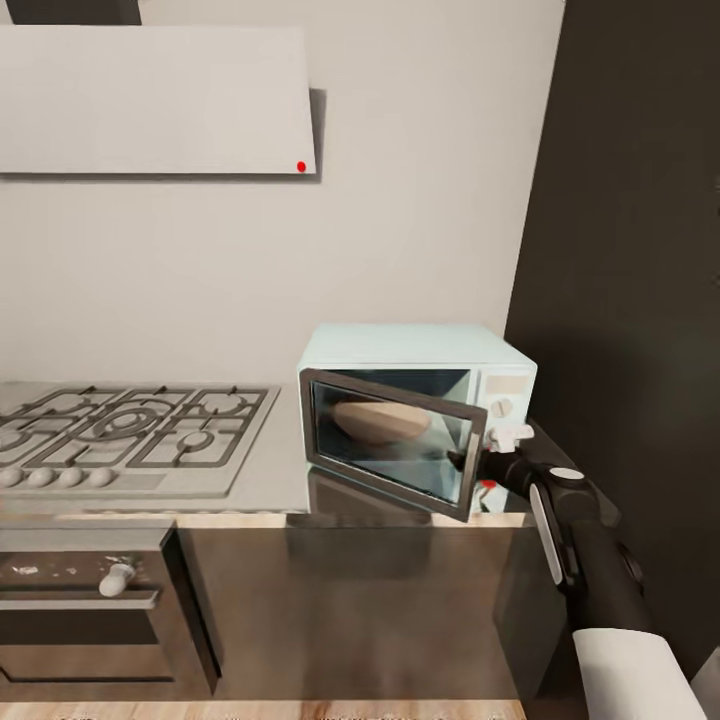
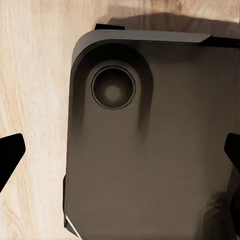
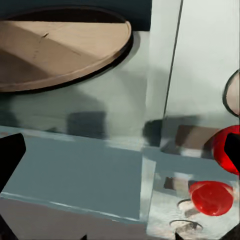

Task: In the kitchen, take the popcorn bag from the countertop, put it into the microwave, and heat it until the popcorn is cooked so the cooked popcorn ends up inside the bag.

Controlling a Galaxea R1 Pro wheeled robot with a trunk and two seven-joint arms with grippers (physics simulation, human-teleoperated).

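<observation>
Popcorn bag [image 1: 380,420] is not seen inside microwave [image 1: 420,350], door ajar; light, crushable, best held at rim. Right gripper [image 1: 470,462] sits by door edge, fingers spread; left gripper's [image 2: 120,155] fingers are spread, holding nothing.

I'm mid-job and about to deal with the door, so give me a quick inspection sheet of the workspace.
Surface: steel countertop, microwave standing on it.
Job's things: tan turntable plate inside the microwave; door ajar.
Clutter: nothing seen.
Grippers: right hand at the door's free edge, grip unclear; left hand's fingers spread over the robot's dark base.
Cables: nothing seen.
Surroundings: gas hob, oven, white hood, dark tall cabinet.
</observation>
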